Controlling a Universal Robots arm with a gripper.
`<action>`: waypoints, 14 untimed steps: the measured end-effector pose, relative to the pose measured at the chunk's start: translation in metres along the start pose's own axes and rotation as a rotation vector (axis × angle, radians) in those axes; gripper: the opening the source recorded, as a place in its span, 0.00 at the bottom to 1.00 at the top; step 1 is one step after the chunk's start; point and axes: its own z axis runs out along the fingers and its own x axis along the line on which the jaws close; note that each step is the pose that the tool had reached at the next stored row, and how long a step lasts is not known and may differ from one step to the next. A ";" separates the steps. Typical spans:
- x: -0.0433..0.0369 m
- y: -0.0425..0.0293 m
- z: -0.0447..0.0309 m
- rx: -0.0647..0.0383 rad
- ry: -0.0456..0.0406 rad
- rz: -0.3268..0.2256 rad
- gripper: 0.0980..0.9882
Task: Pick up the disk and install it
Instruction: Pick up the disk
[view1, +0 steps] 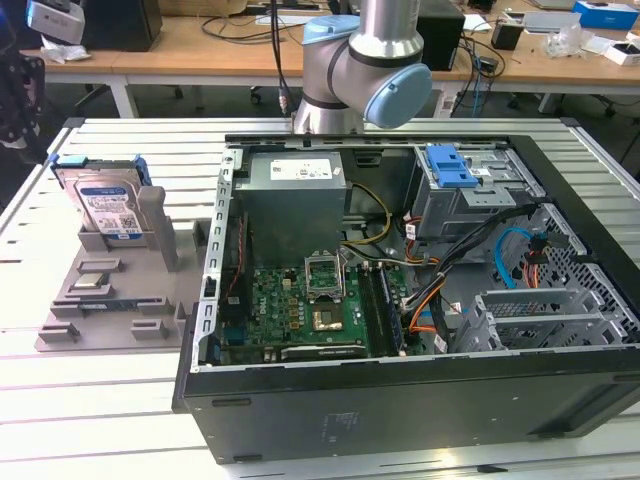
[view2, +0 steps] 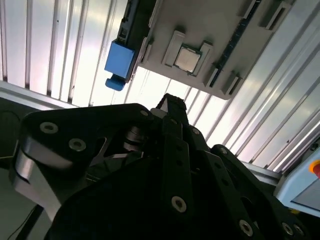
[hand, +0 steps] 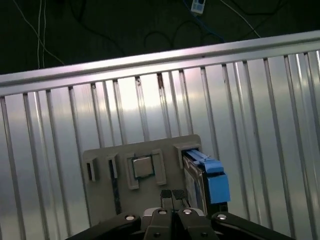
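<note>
- The flat, silver metal disk with blue plastic bracket (view1: 100, 205) is stood on edge in the grey plastic holder tray (view1: 110, 325), at the exterior view's left.
- The black gripper (hand: 172, 195) is seen over that tray, fingertips pressed together, nothing held.

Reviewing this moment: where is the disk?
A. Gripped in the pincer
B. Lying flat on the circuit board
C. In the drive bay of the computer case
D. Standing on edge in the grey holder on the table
D: the disk stands on edge in the grey holder, at the exterior view's left of the open computer case; the pincer is shut on nothing.
</note>
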 end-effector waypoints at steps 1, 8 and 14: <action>0.0000 0.0000 0.0000 0.000 0.0003 -0.012 0.01; 0.0000 0.0000 0.0000 0.000 0.0005 -0.018 0.01; 0.0000 0.0000 0.0000 0.000 0.0005 -0.019 0.29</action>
